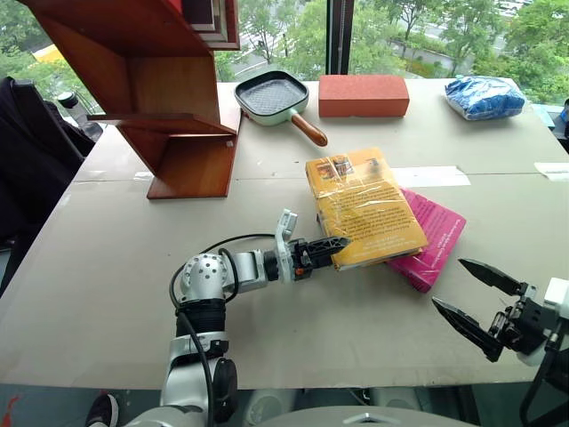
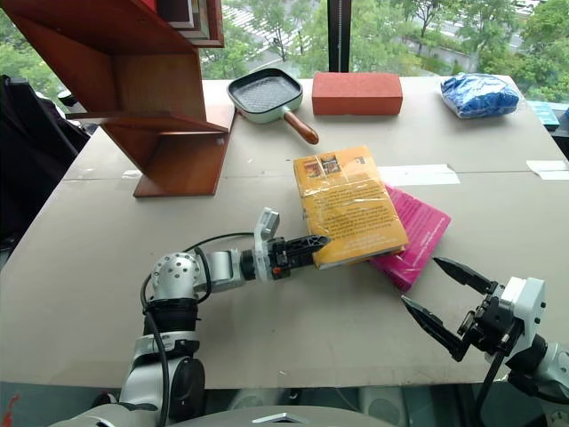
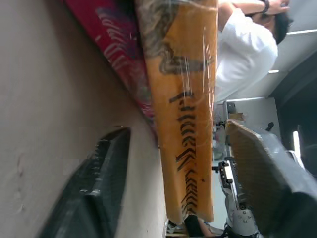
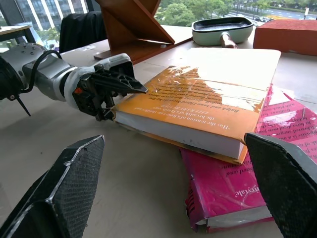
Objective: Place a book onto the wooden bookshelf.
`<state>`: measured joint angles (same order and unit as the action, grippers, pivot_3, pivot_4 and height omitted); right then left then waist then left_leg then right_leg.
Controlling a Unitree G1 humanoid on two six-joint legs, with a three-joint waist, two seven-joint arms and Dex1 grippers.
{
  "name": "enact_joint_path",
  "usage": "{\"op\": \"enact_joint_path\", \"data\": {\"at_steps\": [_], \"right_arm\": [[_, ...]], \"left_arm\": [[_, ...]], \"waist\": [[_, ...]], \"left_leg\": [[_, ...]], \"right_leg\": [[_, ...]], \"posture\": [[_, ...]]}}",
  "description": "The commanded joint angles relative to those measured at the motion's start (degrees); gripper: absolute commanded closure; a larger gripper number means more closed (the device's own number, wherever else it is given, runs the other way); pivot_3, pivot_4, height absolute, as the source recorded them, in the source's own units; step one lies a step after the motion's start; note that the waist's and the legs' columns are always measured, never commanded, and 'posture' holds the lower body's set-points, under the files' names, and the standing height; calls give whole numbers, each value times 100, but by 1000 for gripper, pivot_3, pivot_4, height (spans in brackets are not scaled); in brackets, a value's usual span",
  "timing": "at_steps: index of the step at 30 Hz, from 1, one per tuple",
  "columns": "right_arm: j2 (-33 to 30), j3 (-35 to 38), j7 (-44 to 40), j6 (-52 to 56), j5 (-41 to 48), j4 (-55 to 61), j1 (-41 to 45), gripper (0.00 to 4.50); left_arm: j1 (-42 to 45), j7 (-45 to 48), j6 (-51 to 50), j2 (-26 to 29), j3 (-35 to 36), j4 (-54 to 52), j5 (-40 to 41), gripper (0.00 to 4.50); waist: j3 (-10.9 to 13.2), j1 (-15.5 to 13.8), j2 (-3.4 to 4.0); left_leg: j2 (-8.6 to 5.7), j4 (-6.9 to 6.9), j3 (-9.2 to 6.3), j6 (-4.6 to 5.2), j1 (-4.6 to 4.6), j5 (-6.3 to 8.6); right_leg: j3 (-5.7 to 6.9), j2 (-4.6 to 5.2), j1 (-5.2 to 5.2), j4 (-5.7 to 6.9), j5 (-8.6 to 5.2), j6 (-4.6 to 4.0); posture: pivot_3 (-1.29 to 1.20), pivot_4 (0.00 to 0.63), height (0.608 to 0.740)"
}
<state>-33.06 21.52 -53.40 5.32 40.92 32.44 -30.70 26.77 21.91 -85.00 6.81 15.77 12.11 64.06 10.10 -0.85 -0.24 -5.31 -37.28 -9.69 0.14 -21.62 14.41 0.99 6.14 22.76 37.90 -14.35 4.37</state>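
Nearest on right, right gripper (image 1: 478,307) hovering above table (image 1: 107,267), fingers spread wide, holding nothing. Left of it, left gripper (image 1: 333,250) level, fingers straddling near-left corner of book (image 1: 364,206), one above cover, one below; not visibly clamped. Lies tilted atop pink book (image 1: 433,233), mid-table. Far left: wooden bookshelf (image 1: 160,80), well apart.

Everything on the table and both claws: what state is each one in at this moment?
Book: flat, plastic-wrapped, lying on the pink book.
Pink book: flat on the table, partly covered.
Wooden bookshelf: upright, lower shelves bare.
Grill pan: upright, nothing in it.
Red block: lying flat.
Blue bag: lying on the table.
Left gripper: fingers straddling the book's edge.
Right gripper: open, holding nothing.
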Motion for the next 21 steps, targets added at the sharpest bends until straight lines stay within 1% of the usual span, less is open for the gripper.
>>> {"op": "enact_joint_path", "data": {"at_steps": [1, 3, 4, 5, 7, 8, 10, 12, 13, 15, 16, 19, 21], "right_arm": [[-114, 154, -48, 41, 91, 25, 165, 0], [-179, 115, -93, 93, 98, -30, 311, 0], [-204, 89, -102, 121, 101, -39, 384, 0], [-227, 74, -105, 147, 111, -43, 449, 0], [-271, 62, -89, 243, 198, -31, 608, 0], [-275, 55, -52, 313, 286, -19, 723, 0], [-282, 15, 25, 465, 452, 17, 955, 0], [-290, -90, 117, 624, 572, 35, 1290, 0], [-286, -139, 157, 691, 615, 27, 1457, 0], [-238, -217, 288, 844, 761, -22, 1839, 0], [-218, -252, 353, 925, 846, -62, 2053, 0], [-204, -335, 471, 1125, 1015, -206, 2620, 0], [-197, -395, 504, 1241, 1117, -318, 2995, 0]], "left_arm": [[-68, -111, -213, -146, 85, 23, 82, 3255], [-73, -184, -54, -214, 161, -181, 74, 4086], [-89, -128, 114, -199, 136, -445, 52, 4464], [-110, -33, 274, -145, 62, -778, 18, 4464], [-180, 396, 766, 280, -425, -1822, -284, 4464], [-198, 742, 1225, 621, -758, -2425, -600, 4464], [-165, 1251, 2133, 1207, -1240, -3247, -1237, 4464], [72, 1476, 2964, 1689, -1398, -3688, -1826, 4464], [199, 1551, 3347, 1916, -1464, -3816, -2141, 4464], [438, 1817, 4496, 2465, -1669, -3971, -3103, 4464], [563, 1947, 5119, 2774, -1775, -3971, -3637, 4464], [905, 2067, 6461, 3438, -1889, -3741, -4782, 4464], [1128, 2057, 7332, 3986, -1902, -3449, -5669, 4464]], "waist": [[0, 0, 0], [-4, -12, -3], [-4, -17, -4], [0, -7, -9], [7, 4, -21], [16, 18, -36], [20, 25, -42], [15, 7, -32], [17, -2, -35], [21, 1, -44], [24, 9, -47], [24, 0, -48], [28, 6, -54]], "left_leg": [[0, 0, 1, 0, 0, 0], [1, 0, 2, 0, 1, 0], [1, -1, 1, 0, 1, 0], [1, -3, 1, 0, 0, 0], [2, -4, 1, -1, -4, 0], [5, -3, 1, -2, -8, 0], [35, -1, 22, -25, -30, -12], [50, 12, 64, -31, -24, -14], [51, 12, 71, -30, -22, -14], [51, 10, 82, -28, -25, -13], [52, 9, 83, -11, -24, -4], [56, 14, 118, -5, -27, -1], [56, 17, 122, -2, -30, 0]], "right_leg": [[-1, 0, 0, 1, 0, 1], [-2, 0, 0, 1, 2, 2], [-3, 1, -1, 1, 2, 3], [-3, 1, -1, 1, 3, 3], [-16, 0, 4, 0, 10, -4], [-21, -3, 12, 1, 14, -11], [-37, -21, 43, 0, 35, -44], [-48, -33, 56, 0, 42, -57], [-52, -32, 57, 0, 42, -57], [-56, -32, 58, -5, 44, -57], [-59, -33, 58, -4, 46, -55], [-79, -38, 73, -9, 54, -55], [-82, -36, 75, -18, 55, -54]], "posture": [[0, 150, 740], [0, 150, 740], [0, 150, 740], [0, 150, 740], [0, 150, 740], [0, 150, 740], [0, 150, 740], [0, 150, 740], [0, 150, 740], [0, 150, 740], [0, 150, 740], [0, 150, 740], [0, 150, 740]]}}
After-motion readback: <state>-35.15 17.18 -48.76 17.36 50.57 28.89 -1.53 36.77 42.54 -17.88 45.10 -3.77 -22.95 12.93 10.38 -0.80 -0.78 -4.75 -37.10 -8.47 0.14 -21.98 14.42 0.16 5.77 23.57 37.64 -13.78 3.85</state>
